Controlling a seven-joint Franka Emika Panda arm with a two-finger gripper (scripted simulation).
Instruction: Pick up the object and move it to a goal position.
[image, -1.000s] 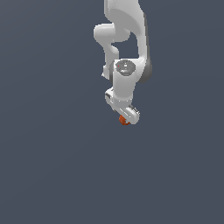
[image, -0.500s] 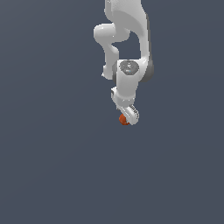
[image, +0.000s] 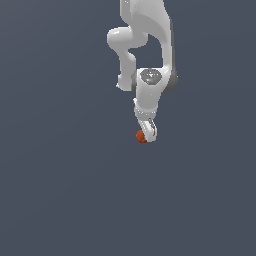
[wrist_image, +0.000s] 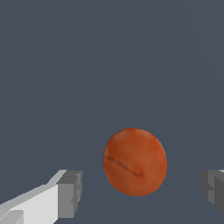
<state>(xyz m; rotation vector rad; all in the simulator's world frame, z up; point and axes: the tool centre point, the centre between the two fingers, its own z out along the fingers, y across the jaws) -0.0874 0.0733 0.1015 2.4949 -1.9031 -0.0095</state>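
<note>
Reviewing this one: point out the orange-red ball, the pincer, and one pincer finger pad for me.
orange-red ball (wrist_image: 135, 161), wrist view, middle of its surface.
pincer (wrist_image: 142, 192), wrist view, midway between its fingertips.
finger pad (wrist_image: 70, 193), wrist view, grey pad face, apart from the ball.

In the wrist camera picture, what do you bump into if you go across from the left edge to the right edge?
Gripper finger with its grey pad → open gap → orange-red ball → open gap → the other grey finger pad.
</note>
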